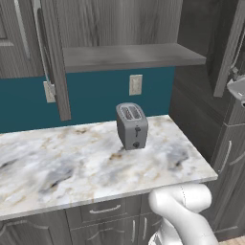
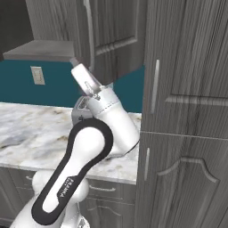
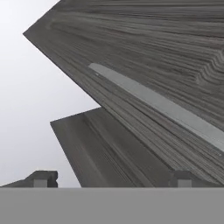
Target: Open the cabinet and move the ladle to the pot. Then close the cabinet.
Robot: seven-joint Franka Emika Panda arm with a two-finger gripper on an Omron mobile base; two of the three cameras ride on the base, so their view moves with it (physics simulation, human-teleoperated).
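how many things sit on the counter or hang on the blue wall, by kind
toaster: 1
wall outlets: 2, one right of the open cabinet door, one partly behind that door
total: 3

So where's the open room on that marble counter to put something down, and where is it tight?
The counter is bare left of the toaster, out to the picture's left edge, and along its front edge. A narrower bare strip lies between the toaster and the tall dark side panel. The cabinet shelf also looks bare. It is tightest by the open cabinet door hanging over the back.
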